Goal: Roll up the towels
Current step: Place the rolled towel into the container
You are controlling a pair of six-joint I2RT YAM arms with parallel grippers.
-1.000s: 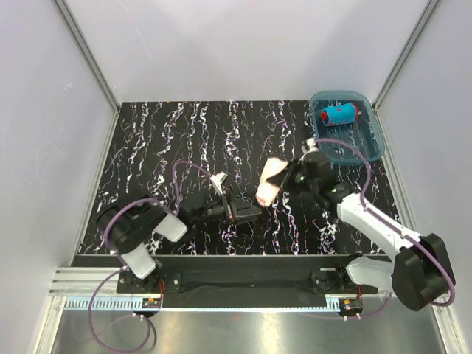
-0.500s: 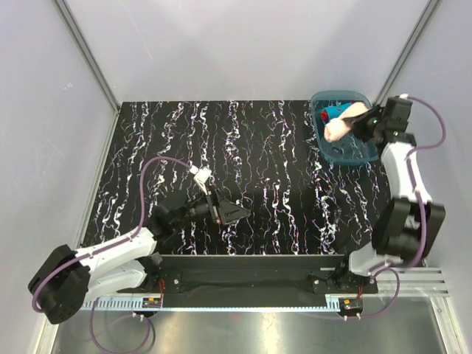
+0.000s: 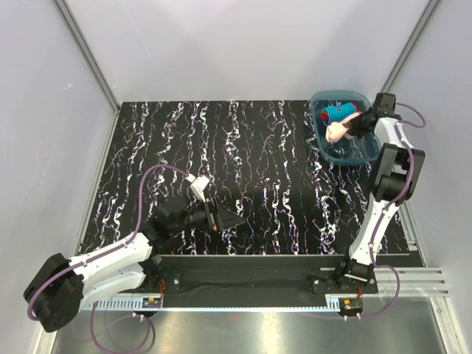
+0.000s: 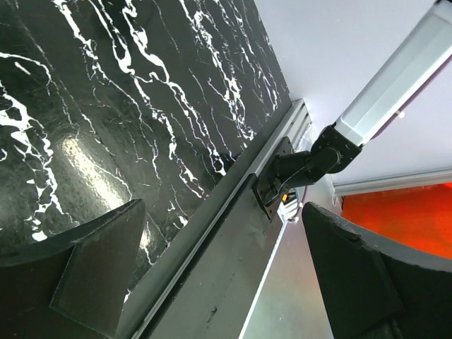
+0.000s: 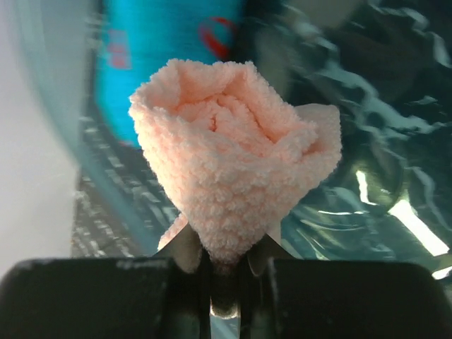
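Near the worktop's (image 3: pixel 258 147) front edge, the left gripper (image 3: pixel 225 218) (image 4: pixel 226 275) is hanging spread wide, empty. At the far right corner, the right gripper (image 3: pixel 352 127) (image 5: pixel 222 261) is pinching the peach towel (image 3: pixel 338 131) (image 5: pixel 229 183) over the tray (image 3: pixel 369 151), near the blue towel (image 3: pixel 341 113) (image 5: pixel 162 42). Only the right wrist view is showing the peach towel's rolled spiral.

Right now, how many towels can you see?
2. The blue towel lies rolled in the tray; the pink towel is pinched in the right jaws over the tray. None seem hidden.

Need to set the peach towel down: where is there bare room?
Free: the tray's near half, by the held peach towel, and the marbled table left of it. Crowded: the tray's far end, where the blue towel lies.
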